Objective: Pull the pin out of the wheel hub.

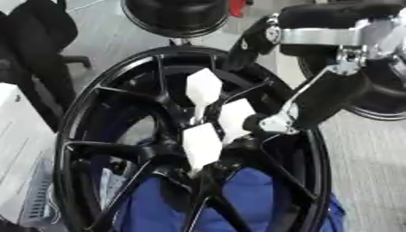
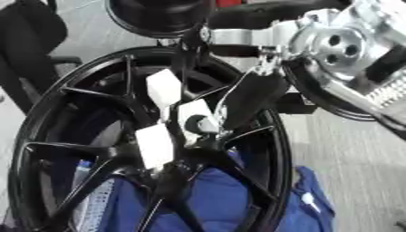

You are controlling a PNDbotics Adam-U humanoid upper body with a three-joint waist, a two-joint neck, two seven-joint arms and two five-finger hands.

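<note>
One black wheel [image 1: 87,136], three white tags [image 1: 203,88] at hub [image 1: 210,158]. Right hand [image 1: 273,122] reaching in at hub; finger state unclear.

blue cloth [image 1: 246,199]: near side, you see it bunched low behind the spokes
black office chair [image 1: 44,31]: far left
second tyre [image 1: 176,16]: far, top centre
white box [image 1: 17,149]: hugging your left edge
grey floor [image 1: 369,154]: right side
</note>
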